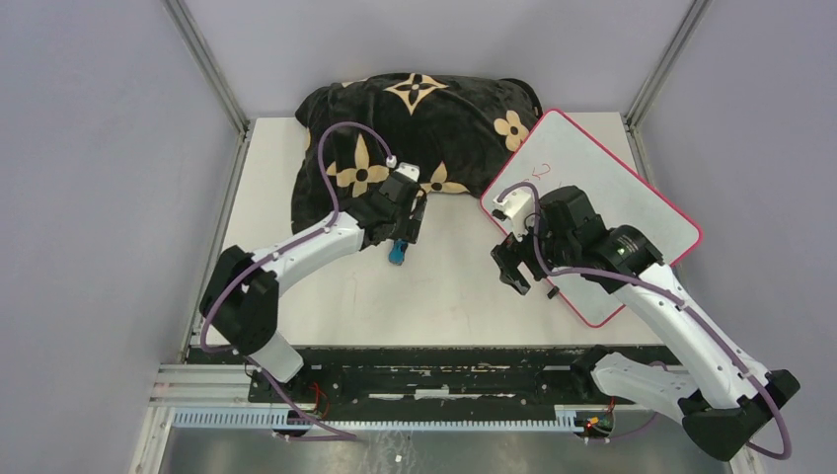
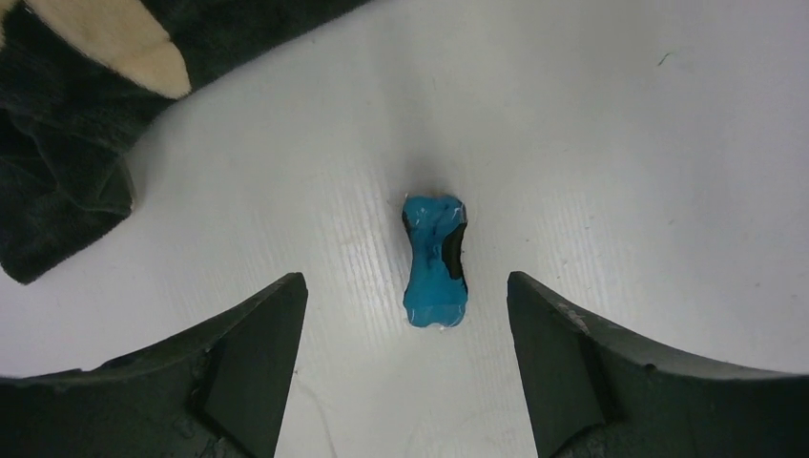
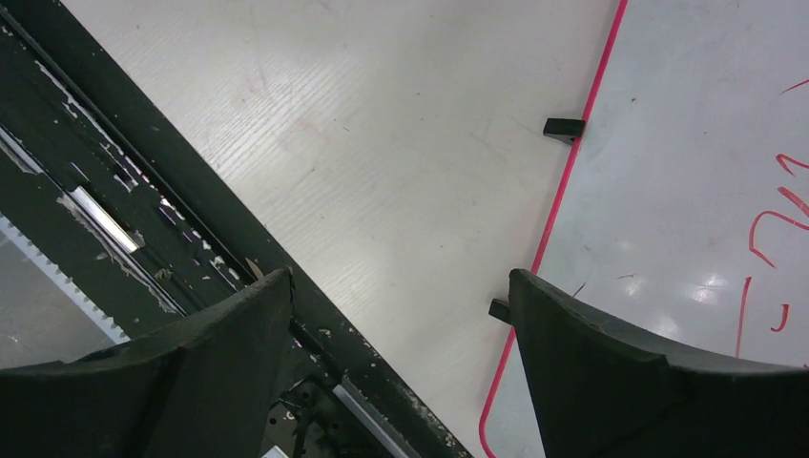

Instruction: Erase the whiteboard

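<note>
The whiteboard [image 1: 602,188] lies flat at the right of the table, white with a red-pink rim and small red marks near its far corner; its near-left edge and red marks show in the right wrist view [image 3: 687,172]. A small blue eraser [image 1: 398,254] lies on the table near the middle. In the left wrist view the eraser [image 2: 435,261] lies just ahead of my open, empty left gripper [image 2: 405,305], between the fingertips' line and apart from both. My right gripper [image 1: 515,265] is open and empty, hovering over the whiteboard's near-left edge [image 3: 401,286].
A black pillow with tan flowers [image 1: 415,128] lies at the back centre, its edge against the whiteboard's far-left edge; it shows top left in the left wrist view [image 2: 67,105]. Two black clips [image 3: 563,127] sit on the board's rim. A black rail [image 1: 424,370] runs along the near edge.
</note>
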